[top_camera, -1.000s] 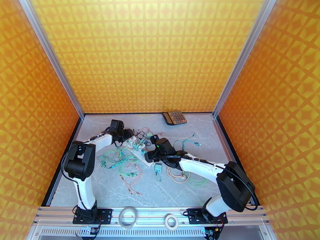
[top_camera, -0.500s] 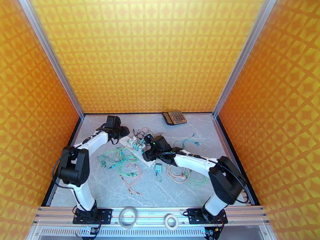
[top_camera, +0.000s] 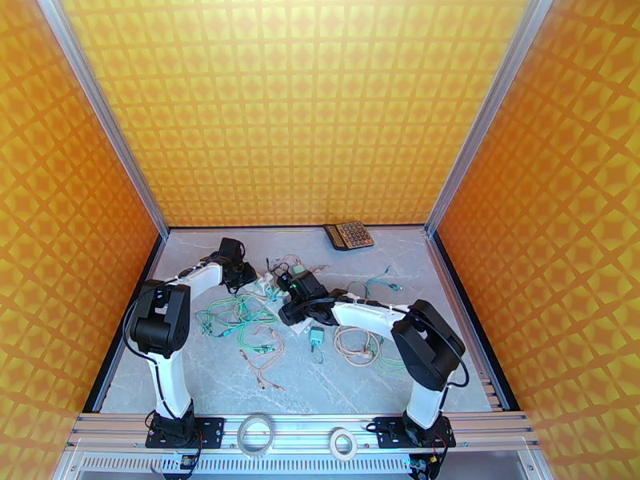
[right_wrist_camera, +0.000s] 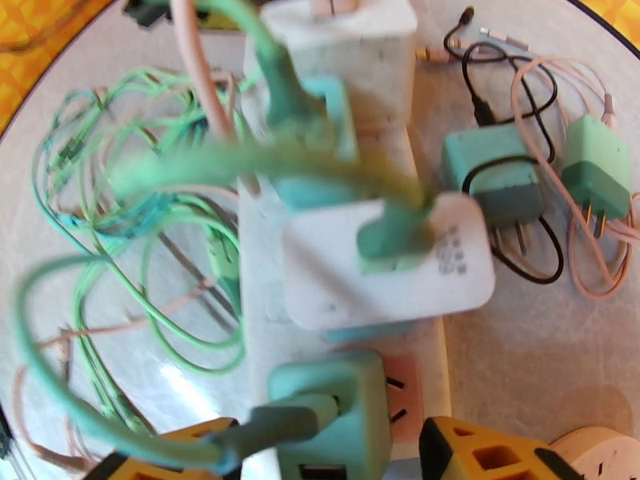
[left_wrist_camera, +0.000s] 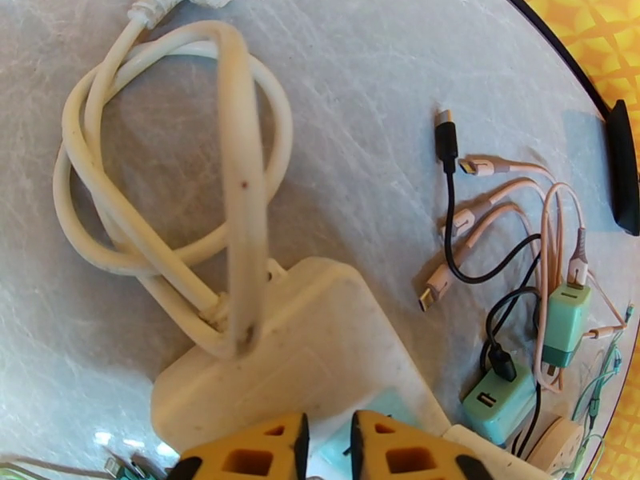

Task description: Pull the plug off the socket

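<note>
While the right gripper (right_wrist_camera: 326,434) stands spread astride the teal plug (right_wrist_camera: 328,398), which sits seated in the white strip (right_wrist_camera: 260,330), the left gripper (left_wrist_camera: 326,438) hangs over the strip's corded end, fingers nearly together; whether they pinch anything I cannot tell. The step in hand looks like the grasp. Next: squeeze the plug's sides, brace the strip, pull straight out.

We find the socket strip (top_camera: 268,294) near the middle of the bench (top_camera: 440,278), with the calculator (top_camera: 349,234) behind it by the back wall and a tangle of cables (top_camera: 240,326) in front, to its left. On the strip sit a plug (right_wrist_camera: 328,410) at one end and a wide adapter (right_wrist_camera: 384,266) next along, while two loose chargers (right_wrist_camera: 492,174) lie on the bench just beside it.
</note>
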`<state>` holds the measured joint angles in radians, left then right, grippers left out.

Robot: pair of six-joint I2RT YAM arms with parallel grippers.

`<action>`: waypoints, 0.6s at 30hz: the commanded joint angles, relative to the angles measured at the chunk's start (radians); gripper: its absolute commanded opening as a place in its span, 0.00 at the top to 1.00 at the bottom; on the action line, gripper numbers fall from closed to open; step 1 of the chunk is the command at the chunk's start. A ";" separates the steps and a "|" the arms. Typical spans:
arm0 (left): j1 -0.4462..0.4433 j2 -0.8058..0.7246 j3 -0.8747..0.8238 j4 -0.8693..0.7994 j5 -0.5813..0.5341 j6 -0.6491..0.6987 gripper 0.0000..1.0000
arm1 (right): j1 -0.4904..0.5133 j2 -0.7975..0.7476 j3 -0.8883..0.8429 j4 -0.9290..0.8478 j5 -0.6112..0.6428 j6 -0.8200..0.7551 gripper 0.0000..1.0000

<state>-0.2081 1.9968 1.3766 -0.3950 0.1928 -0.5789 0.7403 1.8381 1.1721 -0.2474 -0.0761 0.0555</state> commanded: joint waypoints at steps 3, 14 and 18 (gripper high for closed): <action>0.003 0.038 0.003 -0.066 -0.006 -0.022 0.77 | 0.006 0.037 0.050 -0.030 0.036 -0.043 0.48; 0.002 0.059 0.021 -0.108 -0.005 -0.036 0.78 | 0.014 0.031 0.064 -0.022 0.015 -0.061 0.86; 0.003 0.068 0.025 -0.117 -0.005 -0.040 0.78 | 0.019 0.001 0.053 -0.014 0.013 -0.056 0.90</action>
<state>-0.2081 2.0109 1.4014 -0.4244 0.1932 -0.6025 0.7452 1.8626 1.2087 -0.2790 -0.0513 -0.0017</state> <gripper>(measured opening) 0.221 0.276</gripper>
